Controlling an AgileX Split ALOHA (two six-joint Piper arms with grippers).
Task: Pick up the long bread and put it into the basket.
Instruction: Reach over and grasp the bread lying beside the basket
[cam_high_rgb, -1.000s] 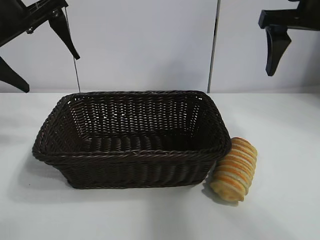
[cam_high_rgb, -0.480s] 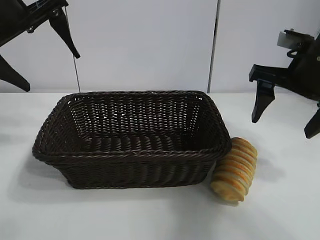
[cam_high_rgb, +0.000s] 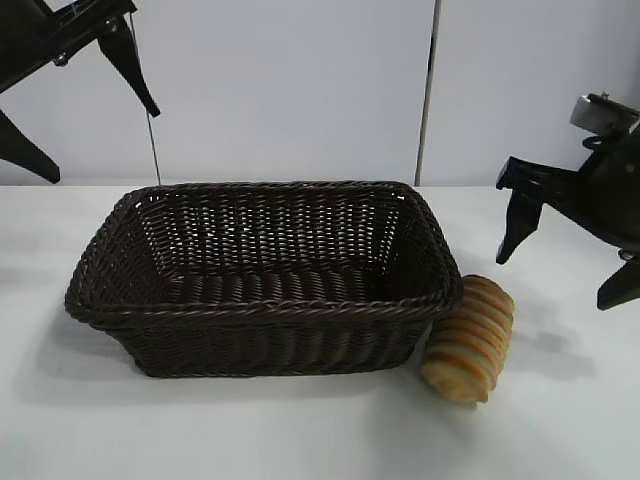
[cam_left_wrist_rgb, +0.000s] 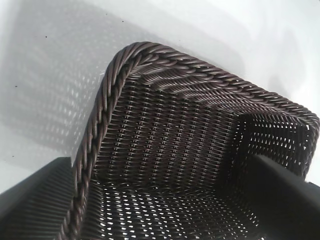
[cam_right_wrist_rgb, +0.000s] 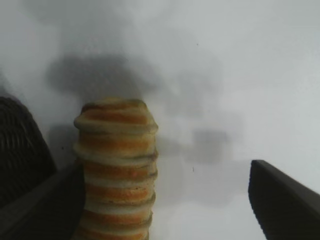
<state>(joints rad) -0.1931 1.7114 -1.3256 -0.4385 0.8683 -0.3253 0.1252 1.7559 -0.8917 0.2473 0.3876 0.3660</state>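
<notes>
Bread (cam_high_rgb: 468, 341), long and ringed, lies on the white surface (cam_high_rgb: 300, 430) just beside the basket's (cam_high_rgb: 262, 305) right end, outside it, apparently touching the rim corner. Right gripper (cam_high_rgb: 565, 255) hangs above and to the right of the bread, jaws wide, holding nothing. Left gripper (cam_high_rgb: 75, 105) sits above the basket's left rear corner, jaws wide, empty.

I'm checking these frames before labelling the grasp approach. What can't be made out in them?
- Bread: whether it touches the basket; exterior view, the rim overhangs the gap.
- Bread's near end: right wrist view, cut off by the picture edge.
- Basket's front floor: exterior view, hidden by the front wall.
- Right gripper: exterior view, one finger partly cut off by the edge.
- Left gripper: exterior view, mostly out of picture.
</notes>
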